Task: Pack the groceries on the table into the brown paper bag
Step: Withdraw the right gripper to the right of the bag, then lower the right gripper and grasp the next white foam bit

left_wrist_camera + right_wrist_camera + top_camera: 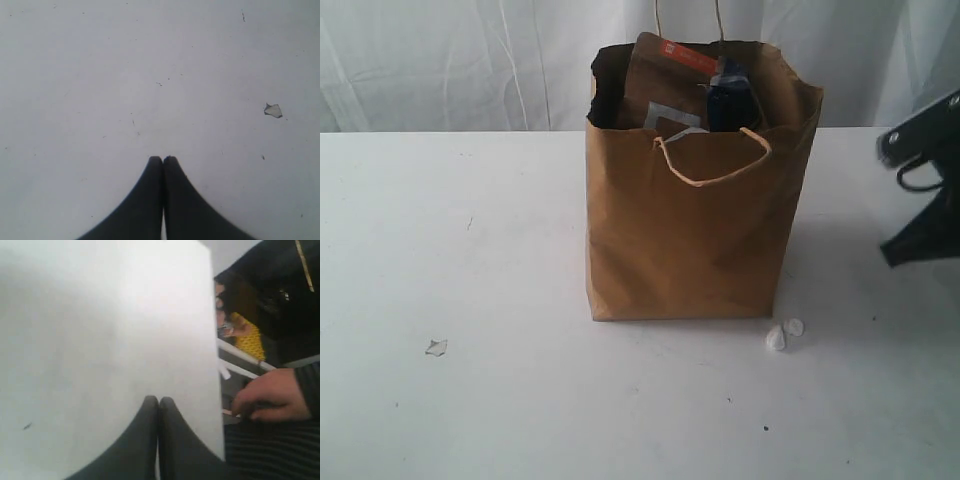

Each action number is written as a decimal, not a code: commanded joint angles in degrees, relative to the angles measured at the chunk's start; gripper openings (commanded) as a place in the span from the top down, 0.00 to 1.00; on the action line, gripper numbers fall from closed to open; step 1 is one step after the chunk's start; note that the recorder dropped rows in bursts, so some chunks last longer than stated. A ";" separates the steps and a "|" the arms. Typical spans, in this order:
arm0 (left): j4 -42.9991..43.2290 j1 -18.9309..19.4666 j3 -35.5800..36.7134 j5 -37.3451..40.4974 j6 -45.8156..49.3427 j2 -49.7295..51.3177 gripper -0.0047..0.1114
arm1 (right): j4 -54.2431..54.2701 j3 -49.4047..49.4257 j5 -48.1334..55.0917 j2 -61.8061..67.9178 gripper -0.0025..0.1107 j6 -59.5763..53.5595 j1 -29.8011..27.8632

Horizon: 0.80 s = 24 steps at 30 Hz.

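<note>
Your left gripper (162, 160) and right gripper (158, 401) each show black tapered fingers pressed together, empty, above the matte white table (520, 420). Mid-table, the creased brown paper bag (690, 235) stands upright, with the brown foil pouch (660, 85) protruding from its top. Only the right wrist view shows a bystander (277, 402) past the table edge. White curtain (460, 60) behind.

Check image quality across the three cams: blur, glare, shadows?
Exterior view: slightly soft, white table bright, brown paper bag throws a faint shadow to its right. Left wrist view: even light, pale flake crisp. Right wrist view: blurriest, table washed out, background dark.
</note>
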 commanded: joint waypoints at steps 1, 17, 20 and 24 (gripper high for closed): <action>-0.02 -0.33 0.42 2.21 -0.05 -0.28 0.96 | -0.38 6.20 8.84 -0.64 0.98 -1.56 0.75; -0.02 -0.33 0.42 2.21 -0.05 -0.28 0.96 | -23.95 14.01 25.79 -3.85 0.98 61.09 0.75; -0.02 -0.33 0.42 2.21 -0.05 -0.28 0.96 | -28.96 14.01 36.70 -4.73 0.98 72.55 0.75; -0.02 -0.33 0.42 2.21 -0.05 -0.28 0.96 | -36.21 13.77 49.91 -6.50 0.98 65.41 0.75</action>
